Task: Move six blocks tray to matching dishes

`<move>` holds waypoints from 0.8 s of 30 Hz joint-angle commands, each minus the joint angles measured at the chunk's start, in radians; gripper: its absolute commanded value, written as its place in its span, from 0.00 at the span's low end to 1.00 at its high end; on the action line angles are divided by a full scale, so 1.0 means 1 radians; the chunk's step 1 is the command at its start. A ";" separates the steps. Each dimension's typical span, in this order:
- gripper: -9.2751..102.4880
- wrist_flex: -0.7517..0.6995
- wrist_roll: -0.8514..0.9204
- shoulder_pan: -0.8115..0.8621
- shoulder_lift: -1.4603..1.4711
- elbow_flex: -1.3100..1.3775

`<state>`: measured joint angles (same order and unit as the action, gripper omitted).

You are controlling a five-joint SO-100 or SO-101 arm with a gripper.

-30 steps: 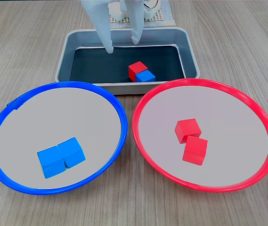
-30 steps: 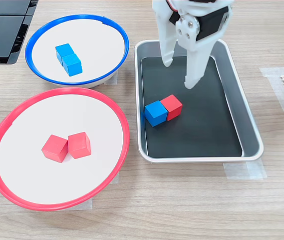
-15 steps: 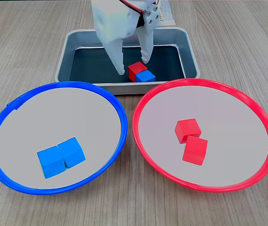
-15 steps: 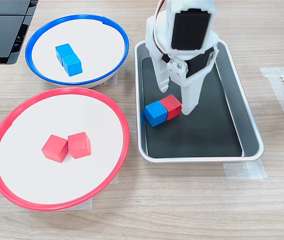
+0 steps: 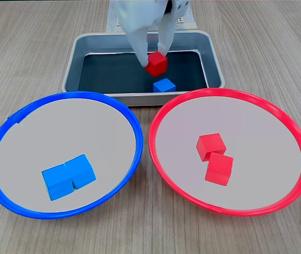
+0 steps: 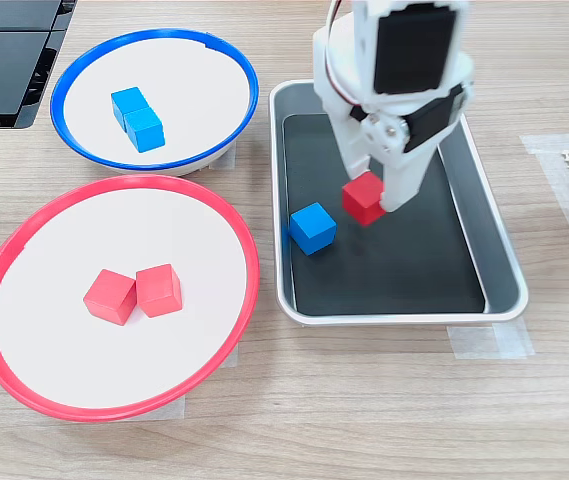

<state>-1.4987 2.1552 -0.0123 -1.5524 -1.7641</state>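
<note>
in a fixed view the blue dish (image 5: 2, 137) sits nearest on the left of the wooden bench (image 5: 28, 47), with two blue blocks (image 5: 68, 176) touching side by side in its lower half. just beside it on the right is the red dish (image 5: 163, 114), its rim close to the blue one, holding two red blocks (image 5: 215, 159) that touch, one behind the other. behind both dishes lies the tray (image 5: 76, 53), its near rim just beside the dish rims. a lone blue block (image 5: 164, 85) rests on the tray's dark bottom near the front rim. above and behind it, the white fingers (image 5: 151, 59) are clamped on a red block (image 5: 156, 63), held clear of the tray bottom and slightly tilted.

in the other fixed view the red dish (image 6: 24, 230) is nearest on the left, the blue dish (image 6: 234, 70) behind it, and the tray (image 6: 504, 290) to their right. the blue block (image 6: 313, 227) lies by the tray's left wall; the held red block (image 6: 364, 197) hangs just to its right, apart from it, between the fingers (image 6: 375, 199). a dark flat object (image 6: 9, 60) lies at the far left edge.
</note>
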 commanded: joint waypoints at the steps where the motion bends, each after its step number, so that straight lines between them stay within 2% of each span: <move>1: 0.09 -0.204 -0.101 -0.055 -0.072 0.092; 3: 0.09 -0.225 -0.316 -0.117 -0.089 0.175; 5: 0.09 -0.138 -0.525 -0.156 -0.095 0.215; 9: 0.09 0.250 -0.937 -0.202 -0.100 0.207; 13: 0.08 0.646 -1.250 -0.219 -0.071 0.153; 16: 0.08 0.848 -1.396 -0.222 -0.035 0.110; 19: 0.10 0.950 -1.474 -0.222 0.008 0.081; 24: 0.30 0.983 -1.532 -0.195 0.014 0.055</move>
<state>-0.5446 0.6412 -0.2178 -1.5232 -1.7058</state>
